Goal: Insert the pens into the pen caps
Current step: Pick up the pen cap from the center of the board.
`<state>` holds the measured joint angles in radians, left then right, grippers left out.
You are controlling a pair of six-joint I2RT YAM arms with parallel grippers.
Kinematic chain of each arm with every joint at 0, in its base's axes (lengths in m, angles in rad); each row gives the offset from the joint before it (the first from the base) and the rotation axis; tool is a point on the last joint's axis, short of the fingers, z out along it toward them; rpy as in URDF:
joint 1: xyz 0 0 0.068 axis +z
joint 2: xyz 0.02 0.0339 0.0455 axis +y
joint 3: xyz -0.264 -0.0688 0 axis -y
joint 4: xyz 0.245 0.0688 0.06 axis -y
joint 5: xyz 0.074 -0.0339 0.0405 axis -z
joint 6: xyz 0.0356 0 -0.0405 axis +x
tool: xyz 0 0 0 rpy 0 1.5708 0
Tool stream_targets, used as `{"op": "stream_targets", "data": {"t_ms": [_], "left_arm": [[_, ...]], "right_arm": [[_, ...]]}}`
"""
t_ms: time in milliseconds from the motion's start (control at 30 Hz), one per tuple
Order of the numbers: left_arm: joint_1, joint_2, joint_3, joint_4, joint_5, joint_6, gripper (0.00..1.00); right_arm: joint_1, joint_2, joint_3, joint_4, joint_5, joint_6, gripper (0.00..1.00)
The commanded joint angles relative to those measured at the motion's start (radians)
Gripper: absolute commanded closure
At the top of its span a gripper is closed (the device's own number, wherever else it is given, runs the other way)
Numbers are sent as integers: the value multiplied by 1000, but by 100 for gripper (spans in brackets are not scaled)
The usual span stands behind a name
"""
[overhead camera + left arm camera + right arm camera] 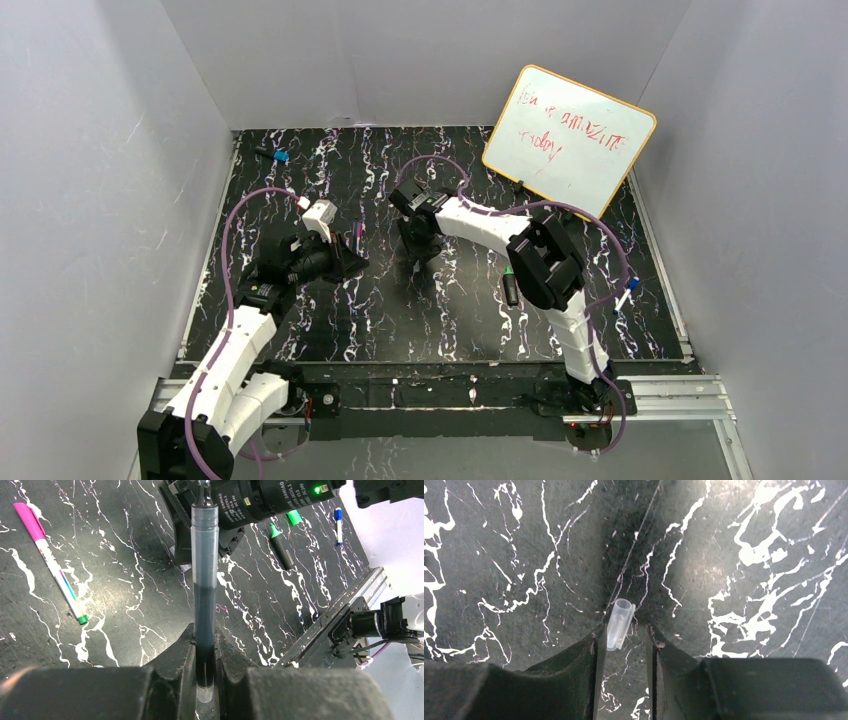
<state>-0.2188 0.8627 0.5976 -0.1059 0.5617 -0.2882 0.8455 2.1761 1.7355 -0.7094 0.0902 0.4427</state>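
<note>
Between the fingers of the left end effector (205,640), clamped near its back end, the dark slim pen (205,580) juts forward. It looks light, stiff and smooth, so it may swivel in the grip. Beyond the pen's tip, the right end effector (625,632) stands narrowly parted, low over the counter (749,605), around a clear cap (619,624). The cap is tiny and probably slippery, and touches one finger only. It is best pinched across its sides, leaving the mouth free.

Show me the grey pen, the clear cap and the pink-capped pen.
grey pen (205,595), left wrist view, middle of its barrel.
clear cap (618,625), right wrist view, middle of its body.
pink-capped pen (52,565), left wrist view, on its white barrel.
</note>
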Motion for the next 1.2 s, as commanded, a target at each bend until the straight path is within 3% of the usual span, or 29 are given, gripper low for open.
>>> {"op": "stream_targets", "data": {"t_ms": [0,167,200,267,333,533,767,967,1167], "left_arm": [[4,1,31,0,29,11,100],[4,0,32,-1,29,13,100],[4,-1,33,-3,29,15,100],[4,-2,34,-4,27,16,100],[4,-3,34,-7,25,18,100],[4,-8,36,-12,23,22,100],[4,-7,37,-14,18,24,100],[5,-4,37,-8,23,22,100],[4,-4,36,0,31,17,100]], "right_arm": [[3,32,65,30,-11,-31,58],[3,77,128,-10,-10,-58,59],[3,86,139,-17,-7,-68,64],[3,101,153,-32,1,-88,86],[2,112,161,-48,5,-107,99],[3,94,136,-74,8,-173,99],[8,-2,57,-2,-134,-386,99],[34,-180,-192,128,-212,-664,99],[33,-443,-488,275,-437,-987,99]]}}
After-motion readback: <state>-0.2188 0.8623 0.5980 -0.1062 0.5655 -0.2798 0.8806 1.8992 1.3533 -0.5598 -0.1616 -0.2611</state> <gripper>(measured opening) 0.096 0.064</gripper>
